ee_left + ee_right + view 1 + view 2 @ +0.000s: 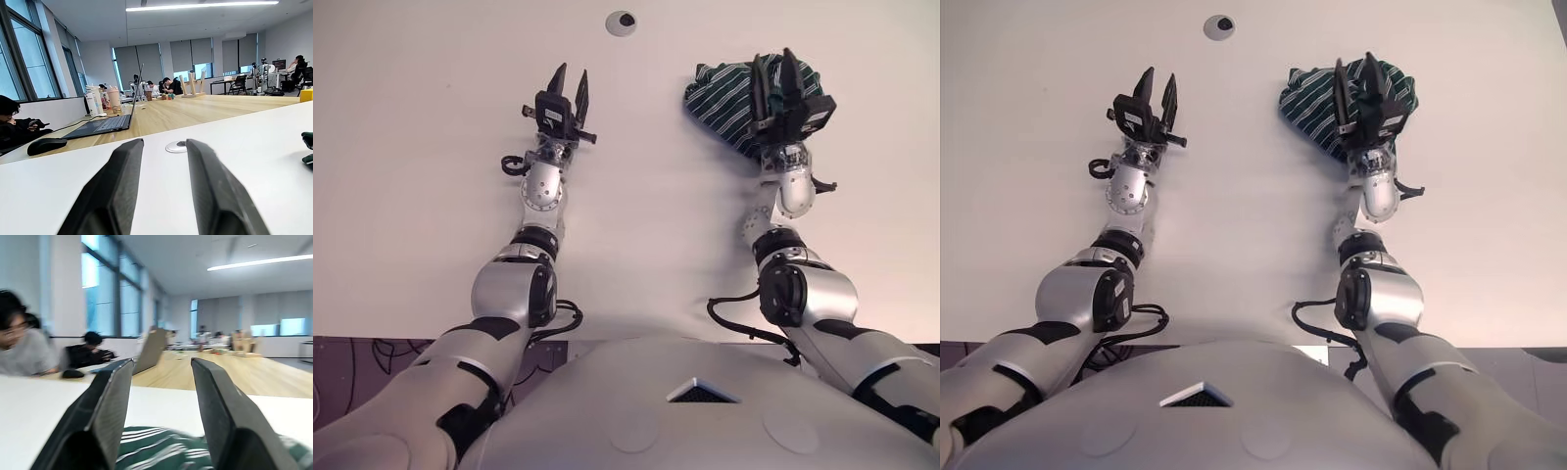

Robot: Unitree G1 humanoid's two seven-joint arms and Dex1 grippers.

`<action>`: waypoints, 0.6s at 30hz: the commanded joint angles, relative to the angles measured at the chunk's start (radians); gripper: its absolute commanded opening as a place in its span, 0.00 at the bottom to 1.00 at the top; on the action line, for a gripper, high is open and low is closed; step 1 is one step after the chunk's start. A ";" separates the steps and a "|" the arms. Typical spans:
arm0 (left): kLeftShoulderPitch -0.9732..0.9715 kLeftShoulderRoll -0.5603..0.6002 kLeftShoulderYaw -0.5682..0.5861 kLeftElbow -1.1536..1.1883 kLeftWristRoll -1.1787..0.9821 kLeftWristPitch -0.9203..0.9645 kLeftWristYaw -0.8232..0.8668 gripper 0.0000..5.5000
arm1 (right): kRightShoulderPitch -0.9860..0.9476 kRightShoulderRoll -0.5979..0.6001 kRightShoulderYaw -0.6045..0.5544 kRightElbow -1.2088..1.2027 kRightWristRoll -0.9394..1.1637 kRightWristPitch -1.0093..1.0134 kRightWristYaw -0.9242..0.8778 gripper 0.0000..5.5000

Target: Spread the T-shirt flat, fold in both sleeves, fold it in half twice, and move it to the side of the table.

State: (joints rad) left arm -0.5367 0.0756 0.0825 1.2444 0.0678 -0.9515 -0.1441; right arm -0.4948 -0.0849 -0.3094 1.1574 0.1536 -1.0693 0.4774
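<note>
The T-shirt (pixel 724 98), dark green with thin white stripes, lies crumpled in a heap on the white table (pixel 431 127), far and to the right. My right gripper (pixel 774 75) hovers over the heap's right part, open, nothing between its fingers (pixel 110 411); striped cloth (pixel 161 450) shows just below them. My left gripper (pixel 570 80) stands open over bare table well to the left of the shirt, about a hand's width of table between them. Its two dark fingers (pixel 112 191) hold nothing.
A round grey cable grommet (pixel 621 23) is set in the table beyond and between the grippers. A wooden desk with a laptop (pixel 110 122) and a mouse (pixel 44 145) stands past the far edge. Open white surface stretches left and toward me.
</note>
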 commanded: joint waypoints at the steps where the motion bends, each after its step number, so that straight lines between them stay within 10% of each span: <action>1: 0.004 -0.027 -0.014 0.008 0.015 0.010 0.019 0.28 | 0.051 -0.211 0.076 -0.211 -0.379 0.132 -0.343 0.39; 11: -0.006 -0.057 -0.046 0.006 0.046 0.007 0.056 0.28 | -0.028 -0.387 0.429 -0.088 -0.722 0.509 -0.337 0.39; 18: 0.020 -0.075 -0.029 -0.014 -0.035 0.001 -0.119 0.28 | 0.300 -0.401 0.570 -0.608 -0.265 0.574 0.311 0.39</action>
State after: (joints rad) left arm -0.5510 0.0276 0.0447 1.2399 0.0950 -0.9519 -0.1363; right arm -0.4234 -0.5256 0.1457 0.8438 -0.3398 -0.5833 0.4620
